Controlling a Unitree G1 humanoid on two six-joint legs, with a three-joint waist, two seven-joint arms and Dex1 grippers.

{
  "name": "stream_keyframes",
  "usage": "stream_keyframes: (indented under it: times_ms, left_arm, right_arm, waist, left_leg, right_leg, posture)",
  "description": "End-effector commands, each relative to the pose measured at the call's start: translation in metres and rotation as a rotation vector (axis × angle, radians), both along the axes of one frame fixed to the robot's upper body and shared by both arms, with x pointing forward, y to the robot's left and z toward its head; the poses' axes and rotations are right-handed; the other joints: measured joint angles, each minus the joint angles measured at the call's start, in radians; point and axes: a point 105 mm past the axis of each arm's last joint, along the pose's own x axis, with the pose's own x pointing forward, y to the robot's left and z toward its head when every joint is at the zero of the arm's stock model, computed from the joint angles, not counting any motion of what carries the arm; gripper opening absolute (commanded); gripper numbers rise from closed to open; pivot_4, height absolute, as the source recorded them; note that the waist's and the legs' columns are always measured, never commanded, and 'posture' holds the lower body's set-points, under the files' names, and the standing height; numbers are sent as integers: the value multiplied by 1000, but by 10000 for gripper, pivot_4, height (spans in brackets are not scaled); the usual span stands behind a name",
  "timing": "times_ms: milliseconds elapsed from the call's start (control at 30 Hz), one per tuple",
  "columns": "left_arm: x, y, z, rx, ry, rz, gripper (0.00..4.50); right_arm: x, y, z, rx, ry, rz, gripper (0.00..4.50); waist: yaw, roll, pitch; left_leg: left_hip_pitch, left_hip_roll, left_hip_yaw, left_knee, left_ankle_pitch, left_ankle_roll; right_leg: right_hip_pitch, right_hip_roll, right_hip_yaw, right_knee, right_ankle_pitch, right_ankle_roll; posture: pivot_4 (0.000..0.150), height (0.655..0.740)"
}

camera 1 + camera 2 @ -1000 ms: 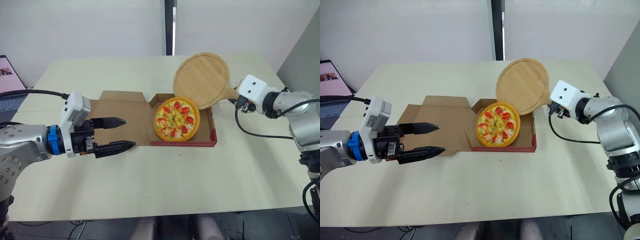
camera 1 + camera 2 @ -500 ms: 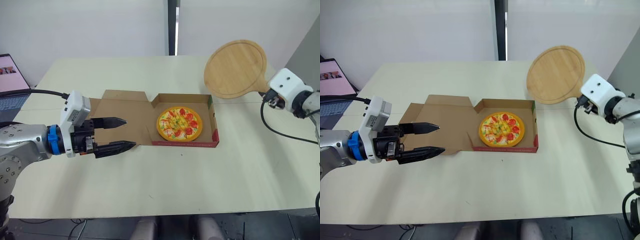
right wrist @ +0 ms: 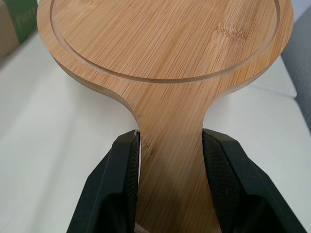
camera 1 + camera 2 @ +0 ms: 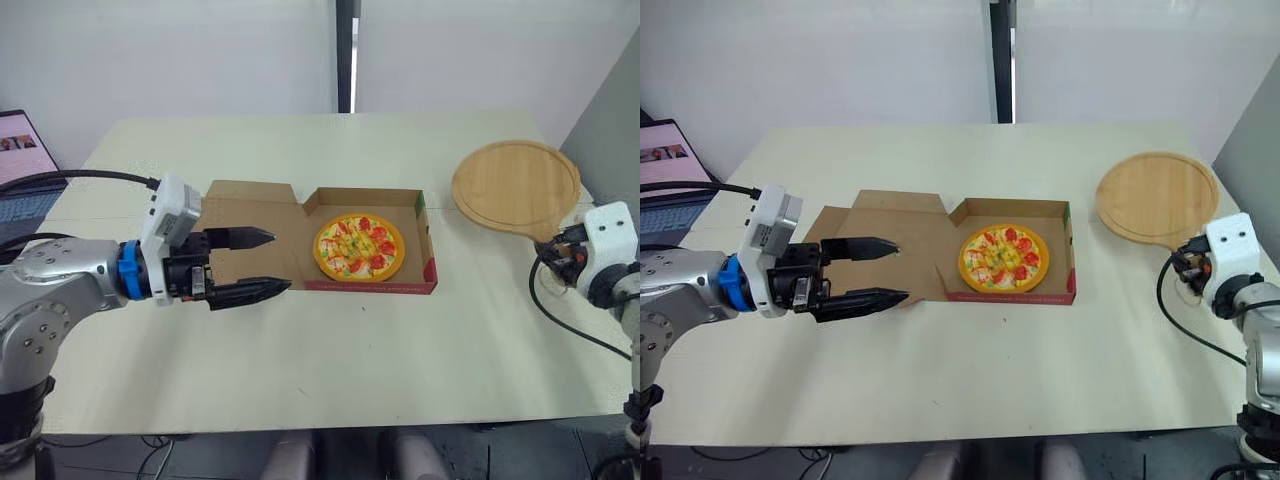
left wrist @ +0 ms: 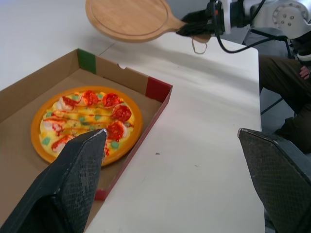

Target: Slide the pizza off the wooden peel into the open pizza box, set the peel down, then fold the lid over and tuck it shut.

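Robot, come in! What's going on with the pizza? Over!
Left end effector open, by the lid. Right end effector shut on wooden peel. Pizza in open pizza box. Nothing blocking lid.

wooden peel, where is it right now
In the head views the wooden peel is held level at the right side of the table, right of the open pizza box, its handle clamped in the right hand.

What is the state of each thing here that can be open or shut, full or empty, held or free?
Pizza box: open, its lid folded out flat.
Pizza: lying flat inside the box.
Wooden peel: empty, held by its handle.
Right gripper: shut on the peel's handle.
Left gripper: open, holding nothing, beside the lid.
Laptop: open, screen lit.
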Motion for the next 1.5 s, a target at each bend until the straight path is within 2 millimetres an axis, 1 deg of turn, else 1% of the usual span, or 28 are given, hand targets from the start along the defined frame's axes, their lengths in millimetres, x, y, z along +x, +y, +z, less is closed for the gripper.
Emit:
stream_keyframes:
  times_ms: [33,133,233,333,433,467,500,633,667,700,767,867,900,933,967,1033,1067,1167,1233,1367,1433,1500]
  left_arm:
    - [-3,-6,7,-15,-22,-40,45000]
    - [-5,-11,7,-14,-21,-56,45000]
    - [-5,-12,6,-12,-21,-58,45000]
    - [-5,-11,5,-9,-23,-51,45000]
    - [-6,-9,4,-4,-22,-38,45000]
    - [-6,-9,4,-3,-23,-33,45000]
    - [-6,-8,4,-3,-23,-28,45000]
    - [-6,-7,3,-2,-30,-12,45000]
    - [-6,-6,3,-4,-31,-6,45000]
    - [-6,-6,3,-6,-32,-2,45000]
    - [-6,-5,3,-8,-33,5,45000]
    - [-4,0,1,-13,-36,47,45000]
    - [-2,4,0,-13,-44,76,45000]
    - [-1,6,0,-13,-50,95,45000]
    - [0,9,-1,-16,-54,116,45000]
    - [0,19,-4,-26,-59,184,45000]
    - [-1,22,-6,-30,-58,205,45000]
    - [-6,41,-13,-60,-38,316,45000]
    - [-11,51,-19,-81,-14,380,45000]
    - [-23,84,-44,-163,59,584,45000]
    - [-26,94,-54,-175,72,658,45000]
    - [-29,108,-66,-240,101,769,45000]
  right_arm:
    - [-2,-12,5,3,-42,-25,16555]
    - [2,-17,-10,50,-9,-34,16555]
    - [7,-27,-25,79,16,-73,16555]
    - [8,-28,-38,113,46,-66,16555]
    - [7,-31,-44,119,59,-67,16555]
    - [6,-31,-44,126,65,-66,23860]
    - [5,-33,-44,125,70,-64,25948]
    - [-1,-36,-35,121,57,-63,39954]
    - [-3,-36,-29,119,42,-55,43295]
    - [-4,-36,-24,109,31,-43,44494]
    - [-8,-31,-15,81,15,1,44494]
    - [-14,-1,2,-22,1,203,44494]
    - [-17,15,6,-64,5,318,44494]
    - [-20,26,9,-88,11,391,44494]
    - [-21,33,10,-96,12,440,44494]
    - [-17,57,20,-83,-1,578,44494]
    - [-16,64,23,-79,-5,621,44494]
    - [-16,95,36,-75,16,805,44494]
    - [-17,105,43,-71,32,874,44494]
    - [-19,121,67,-74,30,995,44494]
    - [-21,128,74,-61,32,1040,44494]
    - [-24,138,84,-49,24,1104,44494]
  waist:
    - [0,0,0]
    - [-1,0,0]
    - [-2,0,0]
    - [-3,0,0]
    - [-4,0,0]
    - [-4,0,0]
    - [-4,0,0]
    - [-3,0,0]
    - [-2,0,0]
    - [-1,0,0]
    - [-1,0,0]
    - [-1,0,0]
    - [-2,0,0]
    - [-3,0,0]
    - [-5,0,0]
    - [-11,0,0]
    - [-13,0,0]
    - [-19,0,0]
    - [-20,0,0]
    - [-15,0,0]
    - [-12,-1,0]
    - [-2,-1,0]
  left_leg:
    - [0,0,0,0,0,0]
    - [0,0,1,0,0,0]
    - [1,0,1,0,0,0]
    - [1,0,1,0,0,0]
    - [1,0,2,0,0,0]
    - [2,0,2,0,0,0]
    - [2,0,2,0,0,0]
    - [3,0,2,0,0,0]
    - [3,0,2,0,0,0]
    - [3,0,2,0,0,0]
    - [3,0,2,0,0,0]
    - [3,0,2,0,-1,2]
    - [3,1,2,0,-2,3]
    - [4,1,3,0,-2,3]
    - [5,2,3,-1,-2,4]
    - [7,5,4,-1,-3,4]
    - [8,6,4,-1,-3,4]
    - [8,6,4,-2,-3,4]
    - [7,7,4,-2,-3,4]
    - [6,8,3,-2,-3,4]
    - [6,8,2,-2,-3,4]
    - [6,8,2,-1,-3,4]
  right_leg:
    - [0,0,0,0,0,0]
    - [0,0,0,0,0,0]
    - [0,0,0,1,0,0]
    - [0,0,1,1,0,0]
    - [1,0,1,1,0,0]
    - [1,0,1,1,0,0]
    - [1,0,1,1,0,0]
    - [1,0,1,1,0,0]
    - [1,0,1,1,0,0]
    - [1,0,1,1,0,0]
    - [1,0,1,1,0,0]
    - [2,1,1,1,0,0]
    - [2,1,2,1,0,0]
    - [2,1,2,1,0,0]
    - [3,2,3,1,0,0]
    - [5,4,3,-2,1,-1]
    - [5,5,2,-2,1,-2]
    - [5,5,2,-3,1,-2]
    - [5,5,2,-4,2,-3]
    - [6,5,1,-9,3,-3]
    - [6,5,0,-9,3,-3]
    - [6,5,0,-9,3,-3]
  posture:
    - [1500,7400]
    - [1500,7400]
    - [1500,7400]
    - [1500,7400]
    - [1500,7400]
    - [1500,7400]
    - [1500,7400]
    - [1500,7400]
    - [1500,7400]
    - [1500,7400]
    - [1500,7400]
    - [1500,7400]
    - [1500,7400]
    - [1500,7400]
    - [1500,7400]
    - [1500,7400]
    - [1500,7400]
    - [1500,7400]
    - [1500,7400]
    - [1500,7400]
    - [1500,7400]
    - [1500,7400]
